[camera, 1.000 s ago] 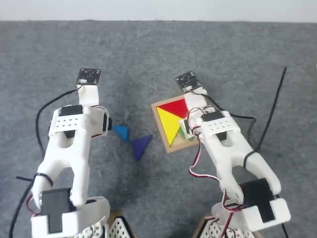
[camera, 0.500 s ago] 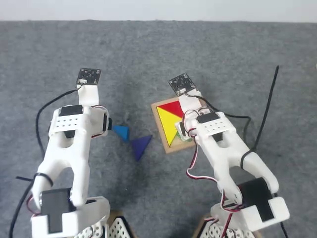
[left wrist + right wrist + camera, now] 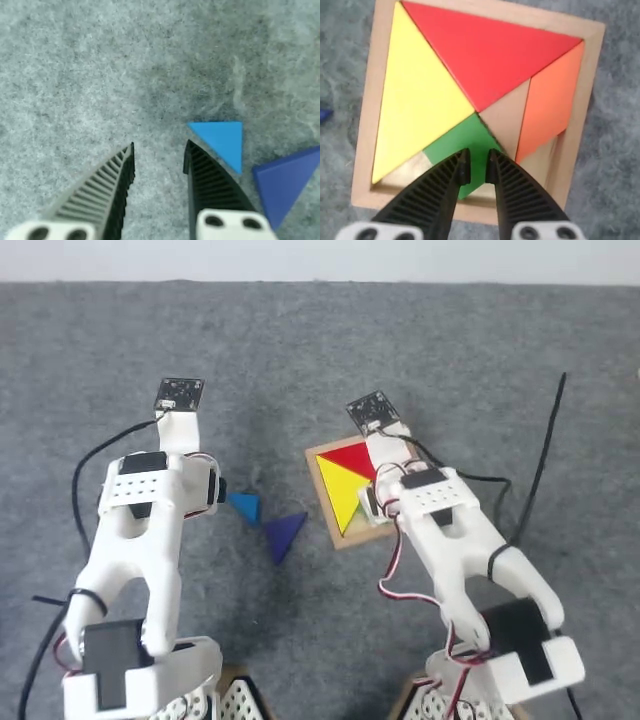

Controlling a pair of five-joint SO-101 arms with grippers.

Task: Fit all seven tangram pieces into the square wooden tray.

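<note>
Right gripper (image 3: 478, 152): edged sideways over the wooden tray (image 3: 370, 130), jaws a narrow slit above the seated green piece (image 3: 462, 137), gripping nothing; light blue triangle (image 3: 245, 506), dark blue triangle (image 3: 283, 532) still outside.

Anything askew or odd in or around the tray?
Nothing stands out. Red triangle, yellow triangle, green square and orange parallelogram sit flat in the tray; light blue triangle and dark blue triangle lie outside it.

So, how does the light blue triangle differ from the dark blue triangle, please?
The light blue triangle looks smaller than the dark blue triangle. The light blue one lies beside the fingers of the left gripper; the dark blue one lies farther off. Both lie flat on the grey mat, outside the tray.
</note>
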